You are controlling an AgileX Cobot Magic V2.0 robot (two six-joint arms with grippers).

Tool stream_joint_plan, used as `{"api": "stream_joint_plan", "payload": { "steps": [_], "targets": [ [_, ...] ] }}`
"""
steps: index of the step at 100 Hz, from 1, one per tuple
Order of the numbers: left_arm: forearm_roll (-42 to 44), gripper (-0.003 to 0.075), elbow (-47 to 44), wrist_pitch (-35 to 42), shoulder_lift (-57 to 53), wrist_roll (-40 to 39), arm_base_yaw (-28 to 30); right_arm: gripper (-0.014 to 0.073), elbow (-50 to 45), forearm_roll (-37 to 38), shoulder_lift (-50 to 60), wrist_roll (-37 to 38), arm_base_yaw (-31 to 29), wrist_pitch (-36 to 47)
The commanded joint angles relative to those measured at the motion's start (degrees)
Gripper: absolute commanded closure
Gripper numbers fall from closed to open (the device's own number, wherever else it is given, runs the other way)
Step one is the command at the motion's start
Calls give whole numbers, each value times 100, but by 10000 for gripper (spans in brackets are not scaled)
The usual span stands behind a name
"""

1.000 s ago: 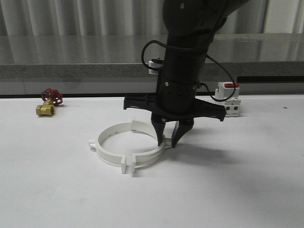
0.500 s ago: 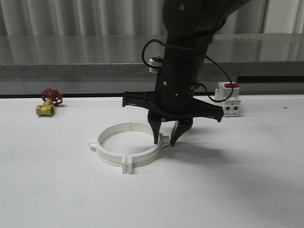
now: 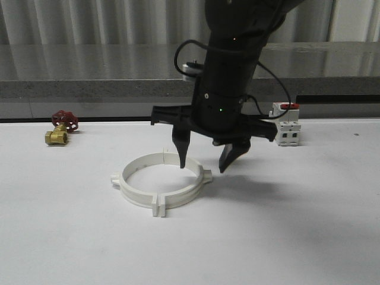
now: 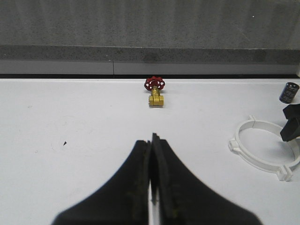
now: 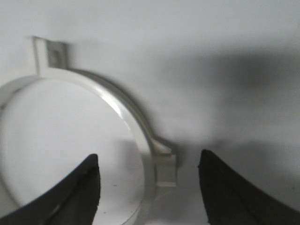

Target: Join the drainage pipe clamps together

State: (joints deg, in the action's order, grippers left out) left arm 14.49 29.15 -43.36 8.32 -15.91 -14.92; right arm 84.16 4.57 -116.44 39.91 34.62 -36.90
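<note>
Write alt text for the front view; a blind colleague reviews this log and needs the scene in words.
The right gripper, open and holding nothing, hangs over the right rim of the drainage pipe clamps, two white halves closed into one ring flat on the white table. A brass valve with a red handwheel sits far left, and a white switch with a red top behind the arm.

A: Front view? 
B: Low over the white table (image 3: 71, 249), facing forward to the grey ledge (image 3: 89, 89), mid-range.

A: Wrist views? 
B: Left: looks out along the table, past its closed fingertips (image 4: 151, 154). Right: close, looking steeply down. All three share the clamp ring (image 3: 161, 185) (image 4: 265, 147) (image 5: 136, 126); front and left also share the brass valve (image 3: 59, 130) (image 4: 155, 92).
</note>
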Motion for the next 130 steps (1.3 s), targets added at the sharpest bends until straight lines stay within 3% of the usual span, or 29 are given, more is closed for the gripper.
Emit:
{"api": "stream_joint_plan", "payload": {
  "steps": [1, 35, 71, 98, 110, 130],
  "targets": [
    [52, 741, 129, 402, 72, -10, 3, 124, 167, 214, 702, -321, -102, 314],
    [52, 741, 129, 402, 72, -10, 3, 124, -544, 1256, 2421, -429, -1038, 164],
    [52, 741, 129, 402, 72, -10, 3, 124, -2424, 1326, 4960, -1085, -2465, 114],
    [52, 741, 129, 402, 72, -10, 3, 134, -3777, 1548, 6735, -1116, -2780, -107],
    [52, 741, 129, 402, 72, -10, 3, 257, -4269, 1561, 7427, -1116, -2780, -159],
    [52, 741, 129, 402, 72, -10, 3, 668, -4596, 1803, 8227, -1116, -2780, -184]
  ]
}}
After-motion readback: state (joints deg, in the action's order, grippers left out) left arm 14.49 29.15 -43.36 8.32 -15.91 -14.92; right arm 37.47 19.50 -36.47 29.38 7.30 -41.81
